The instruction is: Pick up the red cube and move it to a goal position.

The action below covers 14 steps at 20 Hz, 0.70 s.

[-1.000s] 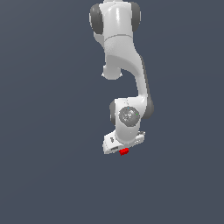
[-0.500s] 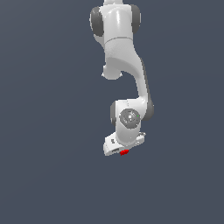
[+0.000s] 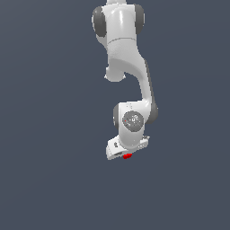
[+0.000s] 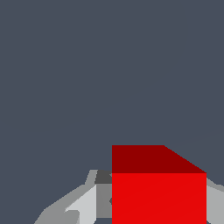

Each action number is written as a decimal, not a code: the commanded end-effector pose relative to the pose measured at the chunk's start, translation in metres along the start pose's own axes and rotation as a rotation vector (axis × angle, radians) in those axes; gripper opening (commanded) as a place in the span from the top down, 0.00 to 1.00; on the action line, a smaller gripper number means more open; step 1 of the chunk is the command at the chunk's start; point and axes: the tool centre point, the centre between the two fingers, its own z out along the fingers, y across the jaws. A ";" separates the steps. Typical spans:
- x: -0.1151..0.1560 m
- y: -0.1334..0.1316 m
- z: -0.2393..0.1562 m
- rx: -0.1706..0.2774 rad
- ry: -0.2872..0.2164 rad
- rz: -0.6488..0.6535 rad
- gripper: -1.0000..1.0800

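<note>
Wrist view showed end effector (image 4: 144, 205) closed on the cube (image 4: 158, 197); carrying to goal judged to need steady grip, slow travel.

no readable text or markings

Only a plain backdrop (image 3: 45, 134) of dark slate blue-grey, spread on every side of the tool (image 3: 127, 155): above it, below it, and out toward the exterior view's left and the exterior view's right. Flat and matte, even in tone from near the tool to the borders of the view. Seen again from the wrist, beyond the tool, in the same colour. Impossible to tell whether floor, wall or table, or how far behind the tool.
</note>
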 end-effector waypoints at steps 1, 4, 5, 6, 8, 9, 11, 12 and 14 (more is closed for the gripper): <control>-0.001 0.001 -0.003 0.000 0.001 0.000 1.00; -0.006 0.002 -0.009 0.000 0.001 0.000 1.00; -0.008 0.003 -0.012 0.000 0.001 0.000 1.00; -0.010 0.004 -0.015 0.000 0.001 0.000 1.00; -0.015 0.005 -0.023 0.000 0.001 0.000 1.00; -0.018 0.006 -0.027 0.000 0.001 0.000 1.00; -0.024 0.009 -0.036 -0.001 0.001 0.000 1.00; -0.028 0.010 -0.042 -0.001 0.001 0.000 1.00; -0.036 0.013 -0.054 -0.001 0.001 0.000 1.00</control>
